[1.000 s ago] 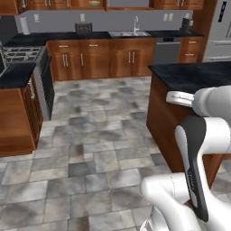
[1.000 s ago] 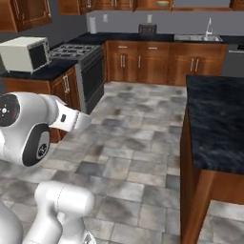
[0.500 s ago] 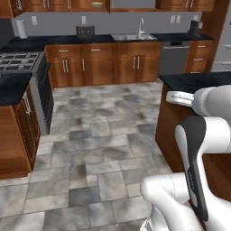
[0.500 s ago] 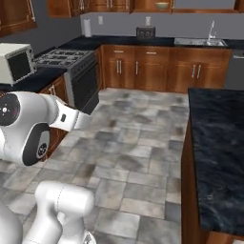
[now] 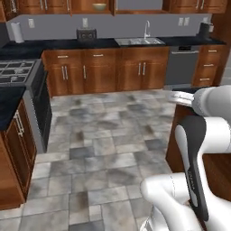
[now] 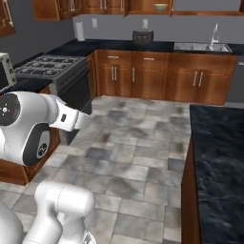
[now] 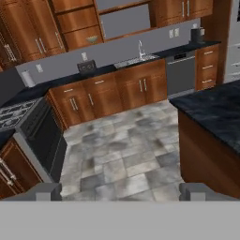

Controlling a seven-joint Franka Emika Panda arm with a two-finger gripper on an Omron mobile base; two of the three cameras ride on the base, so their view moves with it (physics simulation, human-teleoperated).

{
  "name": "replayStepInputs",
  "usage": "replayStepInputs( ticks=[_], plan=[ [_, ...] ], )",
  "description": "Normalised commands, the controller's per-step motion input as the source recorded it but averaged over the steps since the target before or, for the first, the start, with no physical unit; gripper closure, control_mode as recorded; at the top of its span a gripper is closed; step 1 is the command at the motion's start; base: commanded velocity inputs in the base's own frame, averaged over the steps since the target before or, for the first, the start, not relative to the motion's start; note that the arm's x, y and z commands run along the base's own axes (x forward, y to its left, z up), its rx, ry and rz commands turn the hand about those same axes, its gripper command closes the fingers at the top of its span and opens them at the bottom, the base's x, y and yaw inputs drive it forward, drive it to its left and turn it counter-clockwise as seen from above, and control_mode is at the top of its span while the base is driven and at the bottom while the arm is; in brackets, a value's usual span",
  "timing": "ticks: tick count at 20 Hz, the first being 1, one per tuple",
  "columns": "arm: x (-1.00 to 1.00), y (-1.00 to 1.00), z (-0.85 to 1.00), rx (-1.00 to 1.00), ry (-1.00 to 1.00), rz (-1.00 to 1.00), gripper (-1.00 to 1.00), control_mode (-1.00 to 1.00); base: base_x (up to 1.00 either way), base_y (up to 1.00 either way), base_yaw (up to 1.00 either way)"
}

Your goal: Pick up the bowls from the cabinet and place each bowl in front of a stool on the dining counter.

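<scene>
Bowl [image 7: 92, 39] sits on the open cabinet [image 7: 75, 21] shelf, up above the toaster [image 7: 86, 67] on the far black counter [image 7: 117, 63], well apart from the tool [image 7: 119, 191], which points that way with jaws spread wide and empty. Grey tiled floor [image 7: 117, 150] lies between; the dining counter [image 7: 215, 112] stands right of the toaster.

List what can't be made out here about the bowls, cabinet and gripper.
- Bowls: one bowl sits small on the open cabinet shelf; a second can't be told at this size.
- Cabinet door and handle: cut by the top edge in both base views.
- Stools: none to be made out; the dining counter runs off the right edge.
- Gripper: fingertips wide apart, empty.
</scene>
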Motion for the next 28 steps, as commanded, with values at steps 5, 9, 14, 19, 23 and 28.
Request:
replayStepInputs(
  ticks=[5,9,14,19,23,28],
  plan=[
    [0.00,0.00,0.00,0.00,0.00,0.00,-1.00,1.00,1.00,-0.07,0.02],
    [0.00,0.00,0.00,0.00,0.00,0.00,-1.00,1.00,1.00,-0.12,0.04],
    [0.00,0.00,0.00,0.00,0.00,0.00,-1.00,1.00,1.00,-0.21,0.07],
    [0.00,0.00,0.00,0.00,0.00,0.00,-1.00,1.00,1.00,-0.23,0.09],
    [0.00,0.00,0.00,0.00,0.00,0.00,-1.00,1.00,1.00,-0.25,0.11],
    [0.00,0.00,0.00,0.00,0.00,0.00,-1.00,1.00,1.00,-0.42,0.03]
  ],
)
